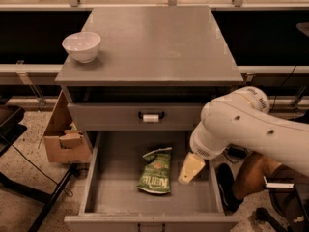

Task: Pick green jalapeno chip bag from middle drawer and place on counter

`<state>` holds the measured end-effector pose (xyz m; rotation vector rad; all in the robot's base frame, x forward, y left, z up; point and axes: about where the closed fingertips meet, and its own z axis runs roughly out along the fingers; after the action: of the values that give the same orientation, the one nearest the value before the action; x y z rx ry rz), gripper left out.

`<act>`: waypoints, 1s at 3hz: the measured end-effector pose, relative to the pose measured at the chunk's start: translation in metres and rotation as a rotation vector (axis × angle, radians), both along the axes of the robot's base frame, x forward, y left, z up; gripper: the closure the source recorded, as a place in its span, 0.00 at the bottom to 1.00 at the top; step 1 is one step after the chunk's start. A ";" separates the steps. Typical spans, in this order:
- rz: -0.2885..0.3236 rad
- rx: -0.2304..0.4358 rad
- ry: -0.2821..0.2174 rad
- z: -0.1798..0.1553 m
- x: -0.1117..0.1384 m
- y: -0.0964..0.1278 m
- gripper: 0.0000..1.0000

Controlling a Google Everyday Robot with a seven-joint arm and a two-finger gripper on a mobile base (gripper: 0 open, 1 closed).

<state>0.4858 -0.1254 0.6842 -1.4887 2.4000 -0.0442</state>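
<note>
Green jalapeno chip bag [155,172] lies in middle drawer [119,193], tool [190,171] beside it.

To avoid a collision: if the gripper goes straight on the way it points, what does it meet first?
Probably the middle drawer's bare floor, beside the green jalapeno chip bag. The gripper, over the drawer's right part, points down and left; depth is unclear.

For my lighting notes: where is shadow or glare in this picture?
Camera view: the counter shows a faint pale sheen; the recess under its edge is dark; the middle drawer is darker toward its back, with the gripper beside the green jalapeno chip bag.
</note>
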 end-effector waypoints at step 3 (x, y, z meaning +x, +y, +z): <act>0.039 0.067 0.047 -0.116 0.031 0.054 0.00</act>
<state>0.5167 -0.0716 0.5681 -1.5219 2.3829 0.0805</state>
